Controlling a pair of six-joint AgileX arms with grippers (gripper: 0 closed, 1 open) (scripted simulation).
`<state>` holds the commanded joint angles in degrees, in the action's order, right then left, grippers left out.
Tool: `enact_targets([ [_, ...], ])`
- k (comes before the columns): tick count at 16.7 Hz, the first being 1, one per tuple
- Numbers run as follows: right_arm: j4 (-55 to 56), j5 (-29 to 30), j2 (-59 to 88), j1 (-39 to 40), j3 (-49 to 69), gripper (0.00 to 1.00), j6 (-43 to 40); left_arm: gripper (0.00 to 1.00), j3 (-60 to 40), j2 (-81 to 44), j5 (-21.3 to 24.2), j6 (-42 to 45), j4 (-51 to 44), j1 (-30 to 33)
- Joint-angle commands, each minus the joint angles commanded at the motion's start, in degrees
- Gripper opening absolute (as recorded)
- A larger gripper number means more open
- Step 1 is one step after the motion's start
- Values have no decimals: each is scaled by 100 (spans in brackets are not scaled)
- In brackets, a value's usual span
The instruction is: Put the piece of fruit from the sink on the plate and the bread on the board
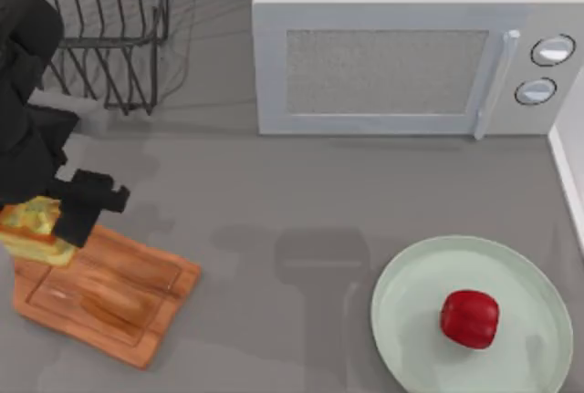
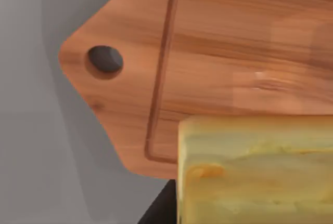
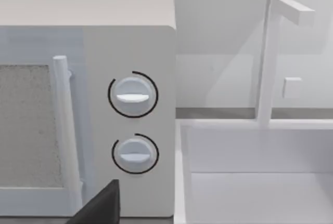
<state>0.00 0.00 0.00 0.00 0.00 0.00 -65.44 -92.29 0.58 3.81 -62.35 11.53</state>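
Now left end effector [image 1: 57, 222] around bread [image 1: 35, 229].

The microwave [image 1: 411, 46] stands along the upper edge of the top view from centre to right, with the wire rack [image 1: 114, 28] at upper left and the sink [image 3: 255, 182] just beside the microwave's right end. At lower right the piece of fruit [image 1: 470, 318] lies on the plate [image 1: 411, 302]. At lower left lies the board [image 1: 109, 294], with the bread [image 1: 35, 229] at its upper-left end.
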Motion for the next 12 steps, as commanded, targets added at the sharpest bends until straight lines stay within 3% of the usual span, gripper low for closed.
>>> enact_targets([
  [5, 0, 0, 0, 0, 0, 100, 0, 0, 266, -193, -18, -1477, 477, 214],
  [12, 0, 0, 0, 0, 0, 100, 0, 0, 308, -195, -21, -1662, 556, 222],
])
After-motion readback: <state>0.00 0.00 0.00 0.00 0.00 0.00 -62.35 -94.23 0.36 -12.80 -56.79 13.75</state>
